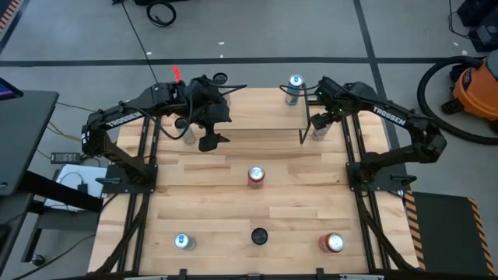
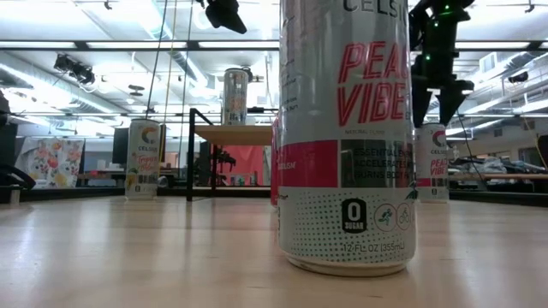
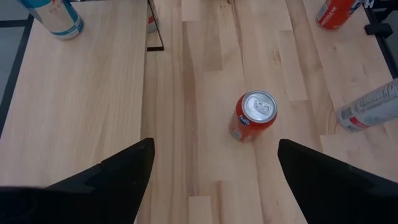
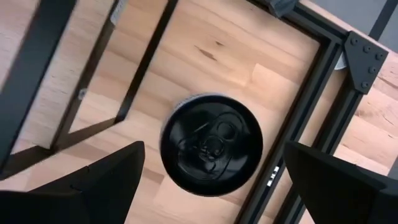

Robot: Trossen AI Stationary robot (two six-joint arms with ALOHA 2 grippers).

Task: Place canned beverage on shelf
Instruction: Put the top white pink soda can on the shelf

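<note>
The shelf (image 1: 249, 109), a light board on thin black legs, stands at the table's far middle, with one can (image 1: 294, 85) upright on its right end. My right gripper (image 4: 214, 180) hangs open, pointing down, right above a black-topped silver can (image 4: 211, 144) that stands on the table by the shelf's right legs (image 4: 81, 74); in the low view this can (image 2: 432, 162) is below the fingers (image 2: 449, 94). My left gripper (image 3: 211, 168) waits open above the shelf's left part (image 1: 211, 138), looking down on an orange can (image 3: 255, 115).
More cans stand upright on the table: a red one at the middle (image 1: 256, 176), three along the near edge (image 1: 182, 241) (image 1: 259, 236) (image 1: 333, 243), one by the shelf's left legs (image 1: 189, 134). Black frame rails (image 4: 311, 81) run along the table's right side.
</note>
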